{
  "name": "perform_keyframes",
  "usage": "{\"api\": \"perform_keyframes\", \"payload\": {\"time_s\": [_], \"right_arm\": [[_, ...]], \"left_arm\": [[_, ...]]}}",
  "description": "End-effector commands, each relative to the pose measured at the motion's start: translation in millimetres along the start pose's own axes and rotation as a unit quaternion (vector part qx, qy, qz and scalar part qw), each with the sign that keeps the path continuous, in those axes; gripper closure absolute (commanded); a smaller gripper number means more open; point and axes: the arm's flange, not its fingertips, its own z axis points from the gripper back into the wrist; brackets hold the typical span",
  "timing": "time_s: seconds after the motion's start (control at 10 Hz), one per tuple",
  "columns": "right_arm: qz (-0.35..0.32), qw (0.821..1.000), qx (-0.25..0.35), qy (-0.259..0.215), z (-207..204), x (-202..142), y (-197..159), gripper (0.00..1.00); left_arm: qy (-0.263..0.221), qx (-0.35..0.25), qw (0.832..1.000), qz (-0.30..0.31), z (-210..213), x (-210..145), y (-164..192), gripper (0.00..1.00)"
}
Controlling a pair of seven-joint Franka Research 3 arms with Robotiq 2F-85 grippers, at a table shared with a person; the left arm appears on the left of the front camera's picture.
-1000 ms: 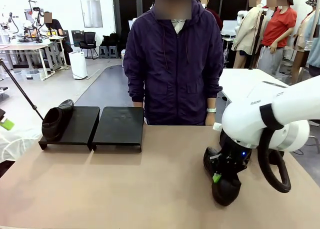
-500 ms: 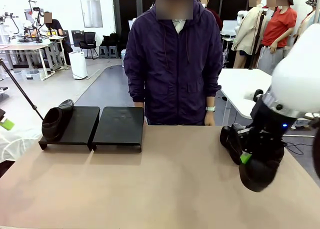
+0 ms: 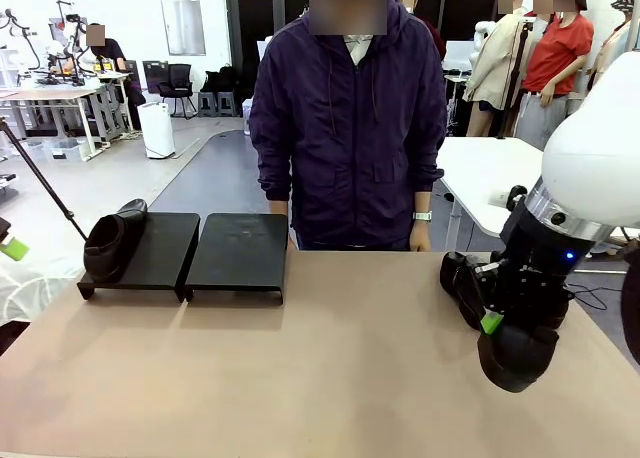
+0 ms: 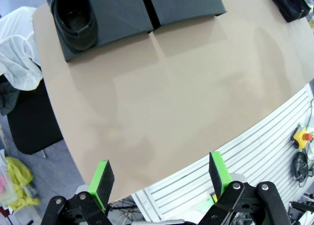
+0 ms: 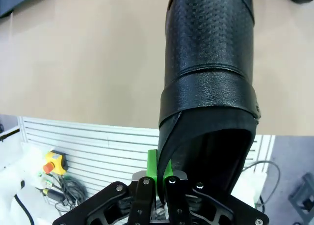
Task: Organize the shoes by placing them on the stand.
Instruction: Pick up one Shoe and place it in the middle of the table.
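Toe of held shoe (image 5: 208, 77) cut off at top edge, stand (image 4: 181, 1) cropped above, corner shoe (image 4: 289, 1) clipped

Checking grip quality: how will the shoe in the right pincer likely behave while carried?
Probably stiff: the shoe, pinched at its rim by the right pincer, hangs toe-down without sagging. Its glossy leather may slip. Held off-centre, it could swing.

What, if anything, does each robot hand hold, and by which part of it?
The right hand pinches a black shoe by the rim of its opening, toe pointing away. The left hand is open and holds nothing.
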Motion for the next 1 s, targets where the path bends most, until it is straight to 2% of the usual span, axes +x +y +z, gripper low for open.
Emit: {"api": "perform_keyframes", "payload": {"time_s": [0.0, 0.1, 0.3, 0.5, 0.6, 0.9], "right_arm": [[0.016, 1.0, -0.015, -0.021, -4, -10, 32, 1.0], [0.05, 0.998, 0.0, -0.033, -22, -14, 70, 1.0], [0.072, 0.997, -0.006, -0.023, -64, -14, 138, 1.0], [0.105, 0.994, -0.003, -0.009, -104, 1, 195, 1.0], [0.097, 0.995, -0.021, -0.022, -127, 17, 223, 1.0], [0.078, 0.996, -0.046, -0.005, -178, 51, 272, 1.0]], "left_arm": [[-0.008, -0.004, 1.0, 0.002, -1, 1, -1, 0.0], [-0.008, -0.004, 1.0, 0.002, -1, 1, -1, 0.0], [-0.008, -0.004, 1.0, 0.002, -1, 1, -1, 0.0], [-0.008, -0.004, 1.0, 0.002, -1, 1, -1, 0.0], [-0.008, -0.004, 1.0, 0.002, -1, 1, -1, 0.0], [-0.008, -0.004, 1.0, 0.002, -1, 1, -1, 0.0]]}}
